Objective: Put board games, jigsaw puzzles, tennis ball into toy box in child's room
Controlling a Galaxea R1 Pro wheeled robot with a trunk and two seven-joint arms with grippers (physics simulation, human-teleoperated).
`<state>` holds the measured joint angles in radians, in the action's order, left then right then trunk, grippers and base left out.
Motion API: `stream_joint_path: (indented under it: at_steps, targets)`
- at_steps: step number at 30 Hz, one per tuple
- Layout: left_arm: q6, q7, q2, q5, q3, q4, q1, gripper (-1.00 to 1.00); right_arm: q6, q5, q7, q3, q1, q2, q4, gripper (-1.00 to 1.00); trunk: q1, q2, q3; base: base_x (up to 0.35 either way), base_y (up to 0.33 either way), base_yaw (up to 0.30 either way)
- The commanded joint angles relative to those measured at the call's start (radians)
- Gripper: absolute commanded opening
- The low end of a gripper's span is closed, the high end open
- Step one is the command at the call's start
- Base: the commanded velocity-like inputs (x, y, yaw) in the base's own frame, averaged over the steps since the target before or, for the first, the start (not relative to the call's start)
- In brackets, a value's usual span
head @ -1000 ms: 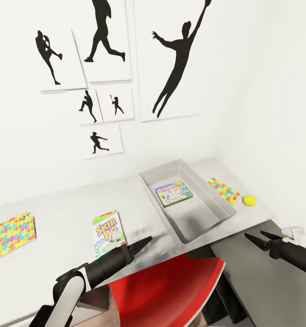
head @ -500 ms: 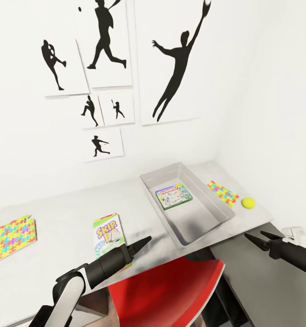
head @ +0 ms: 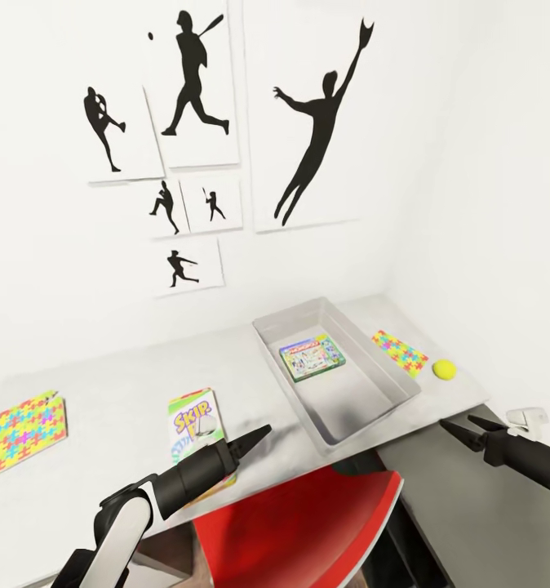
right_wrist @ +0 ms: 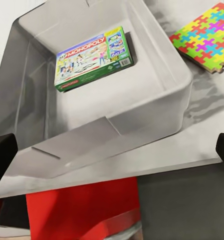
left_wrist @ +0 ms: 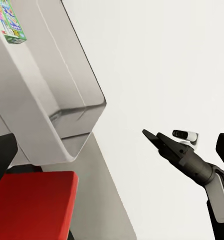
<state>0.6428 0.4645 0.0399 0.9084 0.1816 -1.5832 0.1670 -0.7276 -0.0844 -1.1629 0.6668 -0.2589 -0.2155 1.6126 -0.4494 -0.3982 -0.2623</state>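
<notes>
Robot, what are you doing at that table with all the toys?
It is tidying toys into the toy box. One board game already lies inside. On the table, a Skip-Bo game, two jigsaw puzzles and the tennis ball wait. The left gripper and right gripper hold nothing.

Your left arm comes up from the lower left of the head view, white forearm bent into a black wrist, with the left claw [head: 255, 437] pointing forward and to the right, its fingers spread wide open and holding nothing. Your right arm enters from the right edge, black and nearly level, with the right claw [head: 463, 428] aimed to the left, its two fingers parted in a small fork, empty
</notes>
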Motion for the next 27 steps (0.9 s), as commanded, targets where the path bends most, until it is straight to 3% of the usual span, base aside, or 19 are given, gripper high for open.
stream_joint_path:
  at_steps: [1, 27]
  targets:
    - [0.005, -0.001, 0.001, 0.006, 0.000, 0.000, 0.001, 1.00, -0.006, -0.009, -0.009, 0.001, -0.001, 0.000, 0.001, 1.00, -0.001, -0.002, 0.000, 0.000, 0.000, 0.000]
    - [-0.035, -0.001, 0.003, 0.003, 0.000, 0.014, 0.000, 1.00, -0.006, -0.008, -0.011, 0.002, -0.002, -0.002, 0.001, 1.00, -0.001, -0.002, 0.043, 0.000, 0.000, 0.000]
